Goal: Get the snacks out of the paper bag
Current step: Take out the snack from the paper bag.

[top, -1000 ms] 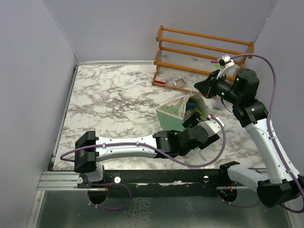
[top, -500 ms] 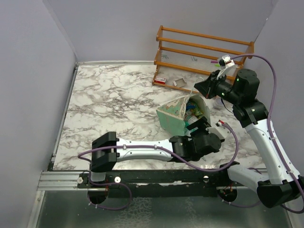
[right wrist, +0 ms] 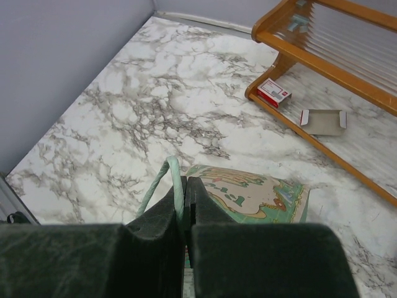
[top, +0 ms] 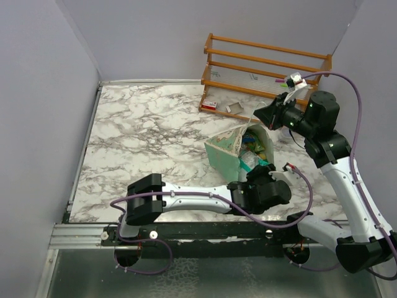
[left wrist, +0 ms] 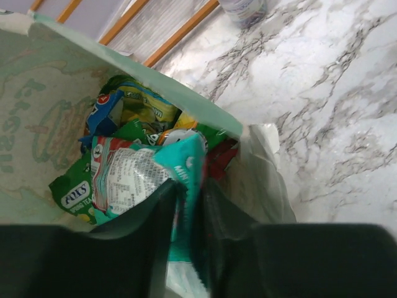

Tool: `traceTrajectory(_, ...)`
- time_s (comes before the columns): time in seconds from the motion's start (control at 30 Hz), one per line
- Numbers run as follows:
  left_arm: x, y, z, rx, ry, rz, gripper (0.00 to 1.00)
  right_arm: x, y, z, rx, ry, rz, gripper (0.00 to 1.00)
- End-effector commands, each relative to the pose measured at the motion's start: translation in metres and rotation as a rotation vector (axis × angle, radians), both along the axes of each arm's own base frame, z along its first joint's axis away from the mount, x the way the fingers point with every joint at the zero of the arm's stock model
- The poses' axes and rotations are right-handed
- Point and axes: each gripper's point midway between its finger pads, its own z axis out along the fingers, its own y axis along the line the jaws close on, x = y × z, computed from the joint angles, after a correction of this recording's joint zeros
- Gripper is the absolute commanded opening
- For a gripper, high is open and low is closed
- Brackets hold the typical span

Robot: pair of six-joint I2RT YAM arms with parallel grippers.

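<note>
1. I am watching the teal-white packet (left wrist: pixel 133 177) lying on top of the other snacks at the mouth of the paper bag (left wrist: pixel 37 115), with its near edge poking out.
2. My left gripper (left wrist: pixel 189 189) is clamping that edge, its jaws nearly together with the crinkly film between them.
3. Under that packet, inside the bag, a green packet (left wrist: pixel 75 195), a blue packet (left wrist: pixel 102 115), a yellow-green packet (left wrist: pixel 149 108) and a red packet (left wrist: pixel 222 162) are lying piled together.
4. The bag is resting tilted on the marble table (top: pixel 142 136), right of centre, with its mouth facing right.
5. My right gripper (right wrist: pixel 185 189) is pinching shut on the bag's pale green handle loop (right wrist: pixel 162 180) and holding it above the bag.
6. Beyond, a wooden rack (top: pixel 267 68) is standing at the far right by the wall. A small red-white box (right wrist: pixel 273 93) and a flat cardboard piece (right wrist: pixel 322 121) are lying on its bottom shelf.
</note>
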Motion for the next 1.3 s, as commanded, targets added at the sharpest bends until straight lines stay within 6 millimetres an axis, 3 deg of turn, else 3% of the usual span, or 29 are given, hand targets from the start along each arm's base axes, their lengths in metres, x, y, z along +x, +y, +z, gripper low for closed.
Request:
traceTrajectory(0.0,0.004,0.014,0.028,-0.012,-0.040,0.039,0.19,-0.005,-0.006,0.044,0.048,-0.158,-0.028,0.01)
traceTrajectory(0.27,-0.011,0.029,0.110,-0.237,-0.020,-0.092,0.00,-0.002,-0.013,0.038,0.062,-0.160,-0.082,0.01)
traceTrajectory(0.43,-0.025,0.050,0.161,-0.394,-0.027,-0.193,0.00,-0.002,-0.020,0.036,0.070,-0.169,-0.128,0.02)
traceTrajectory(0.57,-0.048,0.063,0.206,-0.517,-0.034,-0.364,0.00,0.000,-0.023,0.030,0.072,-0.160,-0.146,0.02)
traceTrajectory(0.67,-0.057,0.083,0.227,-0.576,-0.070,-0.425,0.00,0.001,-0.023,0.026,0.074,-0.151,-0.151,0.02)
traceTrajectory(0.8,-0.050,0.120,0.254,-0.633,-0.142,-0.369,0.00,0.003,-0.022,0.021,0.078,-0.139,-0.153,0.02)
traceTrajectory(1.03,-0.032,0.182,0.270,-0.692,-0.217,-0.196,0.00,0.007,-0.021,0.019,0.074,-0.134,-0.153,0.02)
traceTrajectory(1.27,0.011,0.238,0.240,-0.685,-0.230,0.139,0.00,0.008,-0.033,0.053,0.065,-0.223,-0.211,0.02)
